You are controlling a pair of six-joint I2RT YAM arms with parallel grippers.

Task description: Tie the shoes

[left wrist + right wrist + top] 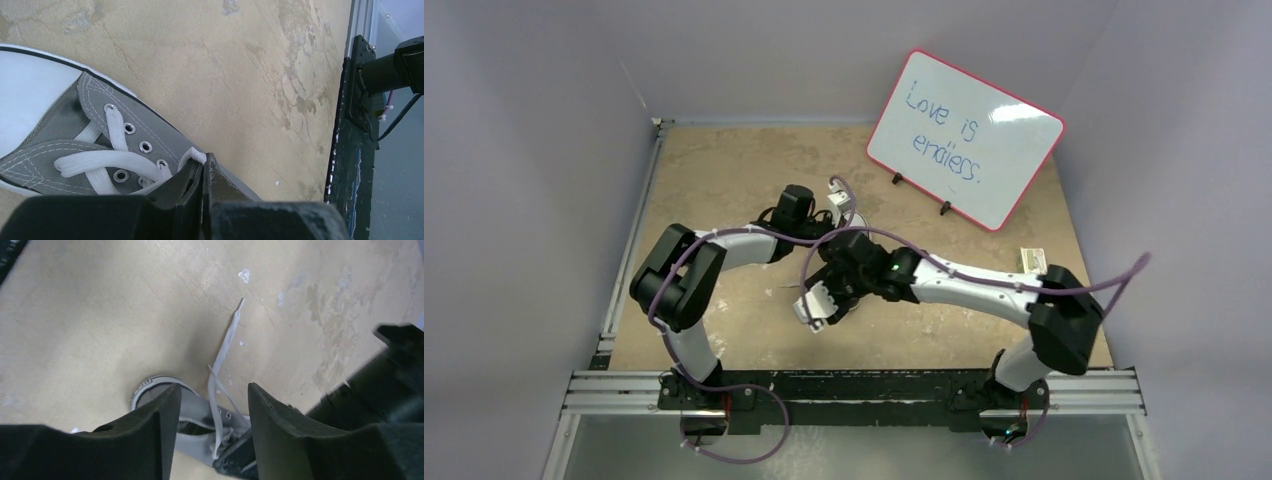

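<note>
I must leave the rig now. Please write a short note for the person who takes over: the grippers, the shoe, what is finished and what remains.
Left gripper: shut on a white lace beside the sneaker's top eyelets.
Right gripper: open above the sneaker, fingers on either side of a lace strand, not gripping it.
Sneaker: on the table, laced through its eyelets. One lace end lies stretched out on the table.
Done: one lace pinched. No knot or bow is visible.
Left: probably grip the strand, cross the laces, knot them and make the bow.
</note>
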